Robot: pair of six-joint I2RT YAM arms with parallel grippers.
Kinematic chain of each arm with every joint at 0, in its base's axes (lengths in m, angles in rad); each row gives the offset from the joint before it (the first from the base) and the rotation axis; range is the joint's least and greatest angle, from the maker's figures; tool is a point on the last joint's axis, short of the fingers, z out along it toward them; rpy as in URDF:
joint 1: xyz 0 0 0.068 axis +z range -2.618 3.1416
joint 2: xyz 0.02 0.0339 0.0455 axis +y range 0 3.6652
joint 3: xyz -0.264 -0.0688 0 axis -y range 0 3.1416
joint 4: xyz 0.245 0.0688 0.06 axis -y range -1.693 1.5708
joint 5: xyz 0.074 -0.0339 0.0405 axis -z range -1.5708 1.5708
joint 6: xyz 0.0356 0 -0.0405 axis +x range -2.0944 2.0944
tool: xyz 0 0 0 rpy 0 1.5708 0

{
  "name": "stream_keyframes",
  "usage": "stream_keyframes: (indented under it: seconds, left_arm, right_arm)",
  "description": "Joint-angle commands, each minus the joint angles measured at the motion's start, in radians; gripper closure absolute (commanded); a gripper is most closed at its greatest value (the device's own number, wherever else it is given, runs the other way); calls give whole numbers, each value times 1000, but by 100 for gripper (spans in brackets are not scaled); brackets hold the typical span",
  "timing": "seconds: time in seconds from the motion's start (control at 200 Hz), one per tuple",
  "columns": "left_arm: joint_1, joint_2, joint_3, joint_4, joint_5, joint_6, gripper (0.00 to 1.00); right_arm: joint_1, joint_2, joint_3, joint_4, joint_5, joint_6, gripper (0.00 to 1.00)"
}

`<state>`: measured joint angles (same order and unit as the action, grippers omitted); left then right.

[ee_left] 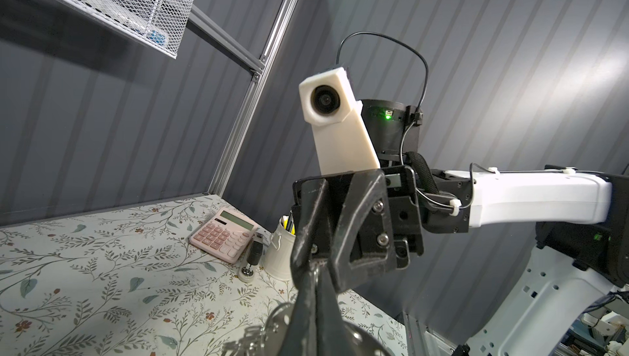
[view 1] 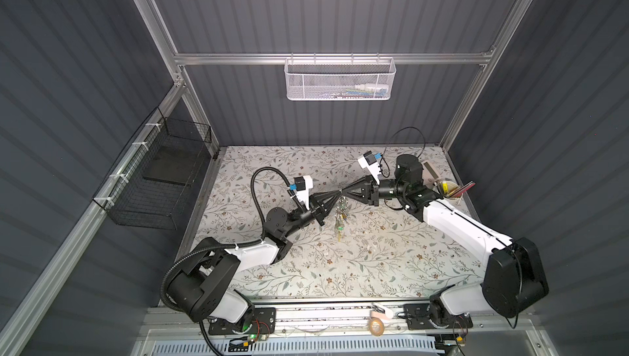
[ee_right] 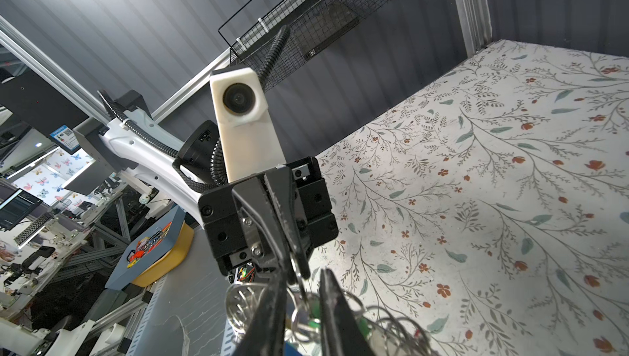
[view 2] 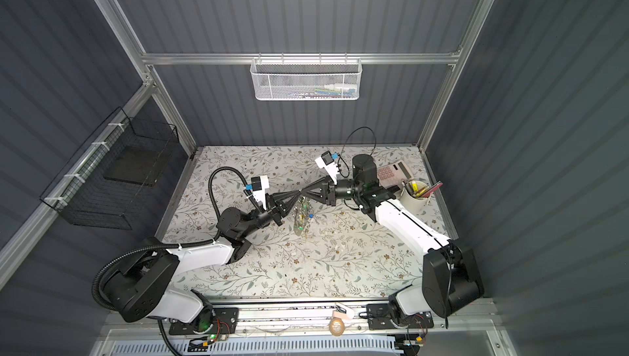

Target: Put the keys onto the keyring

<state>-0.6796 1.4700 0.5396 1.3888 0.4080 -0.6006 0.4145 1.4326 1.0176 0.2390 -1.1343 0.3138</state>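
The keyring (view 1: pixel 341 216) hangs over the table (view 1: pixel 391 269) centre, my left gripper (view 1: pixel 337 195) clenched on its top. I'd judge it heavy, jangly and slippery. My right gripper (view 1: pixel 344 192) straddles the green-tagged keys (ee_right: pixel 315 307) — gripping or not, I cannot tell. I'd pinch stiff metal, not plastic.

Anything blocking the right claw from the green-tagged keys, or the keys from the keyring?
Nothing visible. Left claw and right claw meet tip to tip above the keyring; the keys sit between the right claw's fingers, among its rings.
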Motion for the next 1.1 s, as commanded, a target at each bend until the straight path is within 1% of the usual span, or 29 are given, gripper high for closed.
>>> stream_keyframes:
  seconds: [0.0, 0.1, 0.24, 0.34, 0.47, 0.55, 0.64, 0.705, 0.8, 0.886, 0.991, 1.096]
  left_arm:
    - [6, -37, 26, 78, -15, -14, 100]
    - [6, -44, 29, 63, -10, -9, 100]
    - [12, -33, 28, 62, -1, -16, 100]
    - [24, -37, 28, 46, 18, -34, 100]
    - [38, -66, 33, -64, 64, -27, 100]
    - [52, -89, 41, -142, 103, -17, 94]
    - [72, -111, 59, -234, 149, -8, 90]
    - [88, -126, 77, -307, 185, 3, 88]
    - [105, -147, 90, -384, 223, 16, 85]
    - [119, -167, 96, -436, 258, 27, 84]
    - [130, -185, 104, -500, 284, 47, 81]
    - [151, -202, 123, -570, 334, 69, 73]
  right_arm:
    - [5, 17, -2, 28, -20, 5, 81]
    - [6, 25, 3, 35, -27, 15, 87]
    - [7, 23, 3, 37, -22, 13, 100]
    - [6, 17, 3, 31, -18, 5, 100]
    - [7, 1, 15, -9, 4, -37, 100]
    - [8, 2, 46, -76, 22, -90, 100]
    - [12, 3, 83, -155, 33, -150, 100]
    - [15, -1, 96, -184, 39, -176, 100]
    - [14, -3, 108, -207, 43, -198, 100]
    - [16, -2, 116, -217, 43, -205, 100]
    - [22, -5, 121, -233, 45, -218, 100]
    - [27, -7, 129, -270, 53, -246, 100]
